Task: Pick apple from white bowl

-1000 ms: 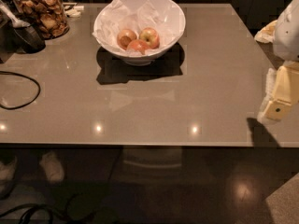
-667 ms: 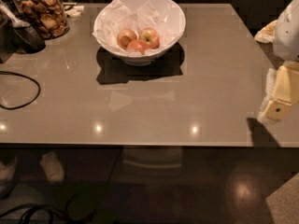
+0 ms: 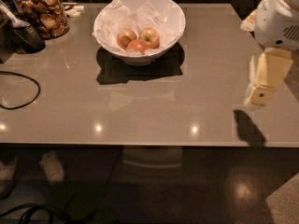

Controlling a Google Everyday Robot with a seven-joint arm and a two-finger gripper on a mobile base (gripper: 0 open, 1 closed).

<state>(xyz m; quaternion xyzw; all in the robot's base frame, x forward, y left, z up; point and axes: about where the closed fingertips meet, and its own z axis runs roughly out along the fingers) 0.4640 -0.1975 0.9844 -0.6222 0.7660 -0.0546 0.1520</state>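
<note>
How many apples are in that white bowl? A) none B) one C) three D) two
C: the white bowl holds the reddest apple in front and two paler apples behind it, while the gripper hangs far off over the table's right edge.

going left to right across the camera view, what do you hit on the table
cable → jar → white bowl → claw, hanging over the right side of the table
</note>
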